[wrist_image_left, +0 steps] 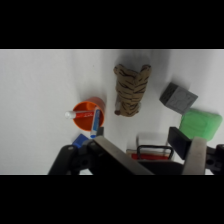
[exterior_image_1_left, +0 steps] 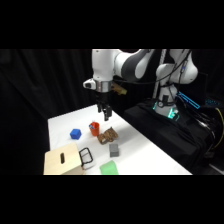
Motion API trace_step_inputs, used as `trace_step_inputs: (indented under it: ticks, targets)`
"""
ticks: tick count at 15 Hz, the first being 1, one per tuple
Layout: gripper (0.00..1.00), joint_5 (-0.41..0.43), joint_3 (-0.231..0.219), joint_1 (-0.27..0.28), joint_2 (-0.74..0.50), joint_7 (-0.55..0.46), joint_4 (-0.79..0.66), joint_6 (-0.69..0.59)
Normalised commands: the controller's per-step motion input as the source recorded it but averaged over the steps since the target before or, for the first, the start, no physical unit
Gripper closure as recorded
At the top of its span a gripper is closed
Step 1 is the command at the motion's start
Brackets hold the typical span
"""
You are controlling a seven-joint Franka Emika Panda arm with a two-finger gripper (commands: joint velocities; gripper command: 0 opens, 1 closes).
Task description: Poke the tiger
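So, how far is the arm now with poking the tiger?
Done: the tool has been brought over the toys, above the table. In hand: it hangs above and slightly behind the tiger, beside the orange cup; in the wrist view the tiger lies untouched, with bare table around it. Left: come down and make contact with the tiger. No poke is visible yet.

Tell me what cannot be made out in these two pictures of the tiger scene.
- Side view: the pincer is small and dark; open or shut is not clear.
- Side view: the tiger is a small brown lump; its stripes cannot be read.
- Side view: the green block is cut off by the picture's bottom edge.
- Wrist view: the black linkage covers the table along the bottom edge.
- Wrist view: the blue block is mostly hidden behind the linkage.
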Motion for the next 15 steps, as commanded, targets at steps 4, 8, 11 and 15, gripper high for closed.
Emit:
trace_step_inputs:
  ticks: [4,8,11,15]
  targets:
    - [0.0,0.072,-0.004,-0.04,0.02,-0.05,0.07,-0.06]
    - [0.28,0.126,-0.036,-0.078,0.04,-0.12,0.17,-0.11]
    - [0.53,0.129,0.006,-0.026,0.04,-0.12,0.1,-0.06]
    - [0.86,0.145,0.036,0.008,0.1,-0.11,0.06,0.0]
